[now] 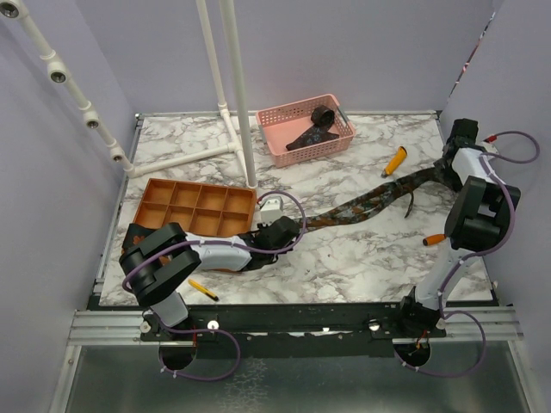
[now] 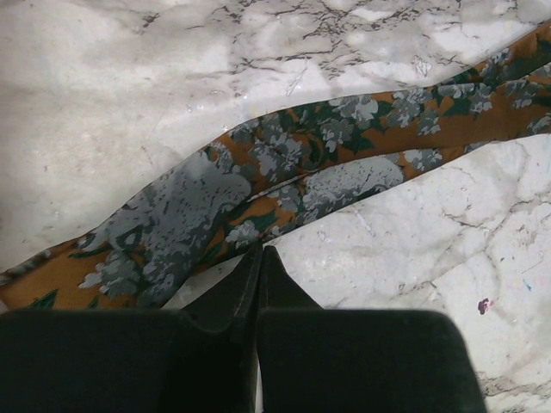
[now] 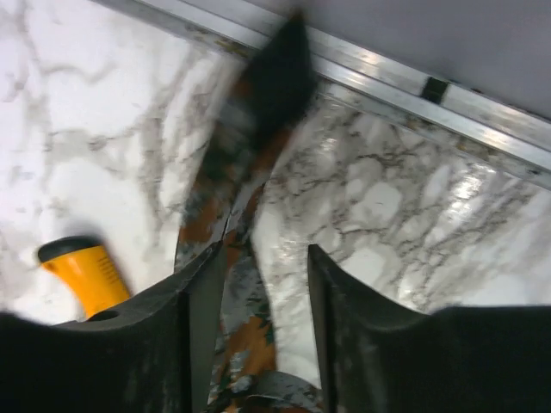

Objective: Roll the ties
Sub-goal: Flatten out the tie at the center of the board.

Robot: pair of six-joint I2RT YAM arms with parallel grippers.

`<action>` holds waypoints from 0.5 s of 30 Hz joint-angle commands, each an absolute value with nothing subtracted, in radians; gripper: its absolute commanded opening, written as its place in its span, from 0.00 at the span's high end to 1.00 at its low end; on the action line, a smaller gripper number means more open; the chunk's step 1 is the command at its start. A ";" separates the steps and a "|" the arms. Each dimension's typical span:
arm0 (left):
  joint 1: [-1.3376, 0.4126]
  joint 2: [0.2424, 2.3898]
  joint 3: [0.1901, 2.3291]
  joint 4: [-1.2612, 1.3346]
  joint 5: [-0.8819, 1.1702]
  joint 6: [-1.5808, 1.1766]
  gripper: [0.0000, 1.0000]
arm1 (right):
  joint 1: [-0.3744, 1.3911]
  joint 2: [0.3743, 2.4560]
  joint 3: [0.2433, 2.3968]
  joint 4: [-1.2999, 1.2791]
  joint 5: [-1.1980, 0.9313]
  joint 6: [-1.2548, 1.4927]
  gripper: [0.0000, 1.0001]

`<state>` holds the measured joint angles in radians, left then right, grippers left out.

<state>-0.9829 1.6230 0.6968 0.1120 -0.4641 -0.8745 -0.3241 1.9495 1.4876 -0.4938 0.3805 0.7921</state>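
Observation:
One tie (image 1: 370, 202), rust-orange with grey-green flowers, lies unrolled in a diagonal across the table. My left gripper (image 1: 291, 232) is at its left end. In the left wrist view the left gripper (image 2: 261, 251) is shut, its tips meeting at the near edge of the tie (image 2: 284, 163), with no cloth visible between them. My right gripper (image 1: 448, 170) is at the tie's right end. In the right wrist view the right gripper (image 3: 267, 251) is open over the tie (image 3: 245, 331), which runs between the fingers close to the left one. A second dark tie (image 1: 314, 127) lies in the pink basket (image 1: 277, 138).
An orange compartment tray (image 1: 196, 206) sits just beyond the left arm. Orange-handled tools lie at the right (image 1: 394, 161) and near the right arm (image 1: 435, 239), one showing in the right wrist view (image 3: 82, 271). A white pipe frame (image 1: 237, 95) stands at the back.

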 commanded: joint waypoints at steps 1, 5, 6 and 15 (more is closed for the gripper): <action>-0.977 1.598 0.631 -0.032 -0.487 -0.865 1.00 | -0.320 1.932 1.485 -0.384 0.310 0.734 0.49; -0.977 1.579 0.633 -0.035 -0.483 -0.855 1.00 | -0.298 1.962 1.538 -0.476 0.326 0.705 0.47; -0.977 1.573 0.636 -0.038 -0.477 -0.852 1.00 | -0.287 1.934 1.514 -0.474 0.324 0.693 0.46; -0.982 1.411 0.622 -0.043 -0.466 -0.825 1.00 | -0.028 1.514 1.087 -0.306 0.270 0.714 0.44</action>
<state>-0.9829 1.4986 0.6380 -0.0063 -0.4679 -0.8486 -0.1360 1.6638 1.2064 -0.3679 0.3080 0.6949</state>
